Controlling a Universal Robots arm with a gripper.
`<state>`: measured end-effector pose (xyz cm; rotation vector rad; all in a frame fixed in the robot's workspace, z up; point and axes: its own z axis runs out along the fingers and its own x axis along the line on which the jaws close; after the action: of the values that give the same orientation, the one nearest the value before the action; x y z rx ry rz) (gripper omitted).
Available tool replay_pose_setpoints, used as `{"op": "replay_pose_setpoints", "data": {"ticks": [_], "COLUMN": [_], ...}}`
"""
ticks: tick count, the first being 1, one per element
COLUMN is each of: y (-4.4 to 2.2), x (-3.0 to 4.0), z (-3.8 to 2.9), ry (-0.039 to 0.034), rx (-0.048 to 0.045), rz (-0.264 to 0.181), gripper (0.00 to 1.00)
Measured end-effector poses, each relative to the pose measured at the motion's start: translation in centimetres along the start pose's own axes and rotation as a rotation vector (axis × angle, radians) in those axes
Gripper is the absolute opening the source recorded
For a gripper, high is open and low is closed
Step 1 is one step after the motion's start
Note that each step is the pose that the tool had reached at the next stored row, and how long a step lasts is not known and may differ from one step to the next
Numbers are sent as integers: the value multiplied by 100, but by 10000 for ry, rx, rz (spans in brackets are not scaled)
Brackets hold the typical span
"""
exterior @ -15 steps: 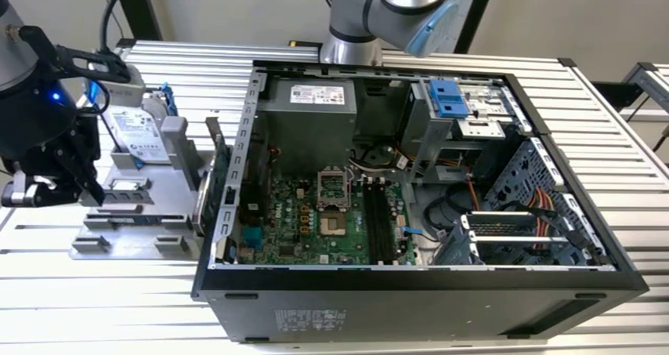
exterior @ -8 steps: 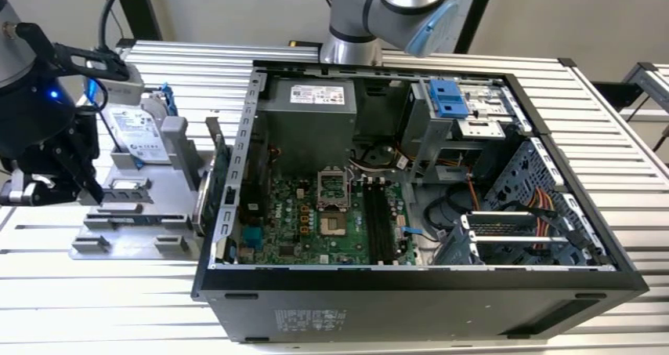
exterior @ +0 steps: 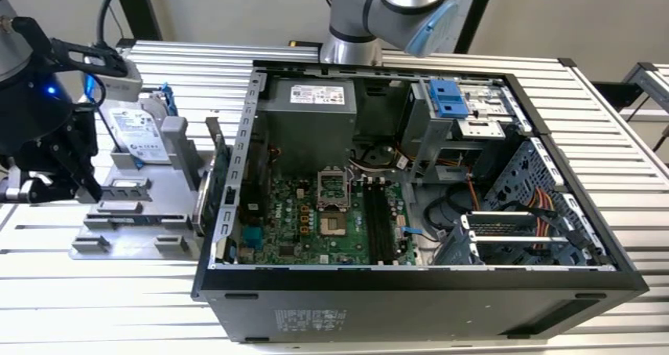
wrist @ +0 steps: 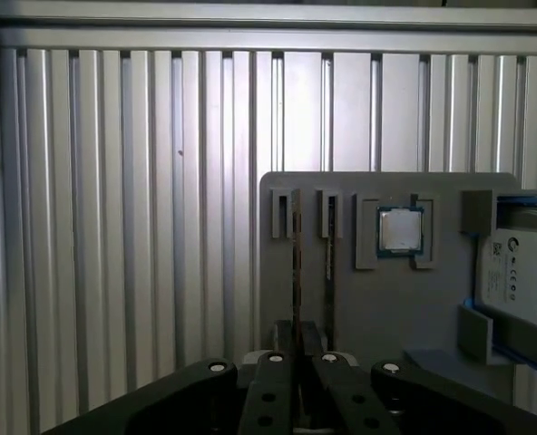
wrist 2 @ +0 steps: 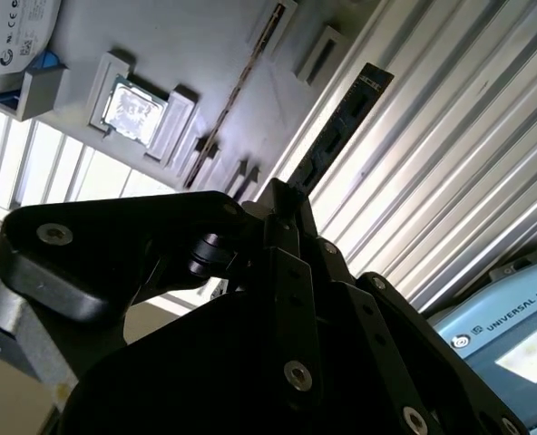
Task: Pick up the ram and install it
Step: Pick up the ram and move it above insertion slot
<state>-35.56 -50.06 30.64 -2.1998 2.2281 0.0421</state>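
Pinched by one end alone, the ram [wrist 2: 341, 118] looked liable to pivot or slip in the gripper [wrist 2: 287, 204], and any tilt could have snagged the neighbouring memory stick [wrist 2: 237, 95]. The fingers [wrist: 273, 381] were clamped on its near end. The board jutted out beyond them, by the slotted end of the grey fixture tray [wrist: 377, 308].

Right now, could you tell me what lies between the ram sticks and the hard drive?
The silver processor chip lies between the ram sticks and hard drive, in the first wrist view.
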Motion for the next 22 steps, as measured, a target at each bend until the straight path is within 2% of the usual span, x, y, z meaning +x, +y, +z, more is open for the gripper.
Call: {"op": "replay_pose_setpoints", "data": {"ticks": [22], "y": [3], "x": [-6], "z": [-233], "ry": [0], "rx": [1], "rz": [1], "gripper": [0]}}
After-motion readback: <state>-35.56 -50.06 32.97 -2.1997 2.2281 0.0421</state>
